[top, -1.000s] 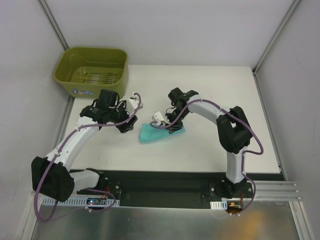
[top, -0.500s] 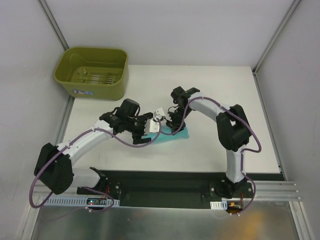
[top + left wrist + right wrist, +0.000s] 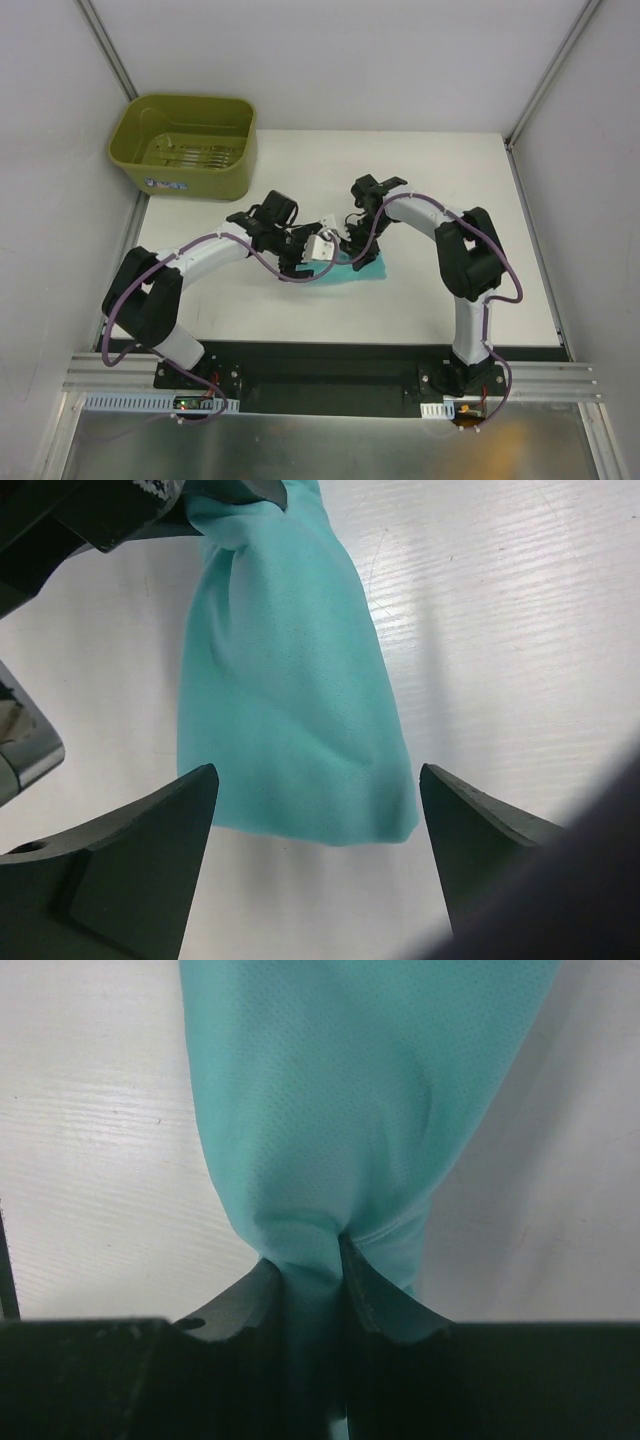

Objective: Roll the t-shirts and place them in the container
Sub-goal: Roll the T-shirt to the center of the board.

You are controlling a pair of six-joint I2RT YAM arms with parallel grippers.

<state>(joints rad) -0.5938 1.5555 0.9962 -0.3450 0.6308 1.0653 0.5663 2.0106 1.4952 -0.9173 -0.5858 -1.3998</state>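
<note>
Centrally on white table (image 3: pixel 450 200) (pale walls (image 3: pixel 350 60)) — right end effector (image 3: pixel 310 1260) pinches t-shirt (image 3: pixel 290 700); left end effector (image 3: pixel 317 780) spread.

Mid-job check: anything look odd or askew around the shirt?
The teal-green soft fabric t-shirt is no tidy roll: it is scrunched into a narrow, creased bundle, one end pinched in the right gripper. The left gripper is open astride its loose end. No spill or damage shows.

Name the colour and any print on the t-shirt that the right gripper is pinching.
The t-shirt is plain teal-green, with no print; it shows best in the right wrist view.
</note>
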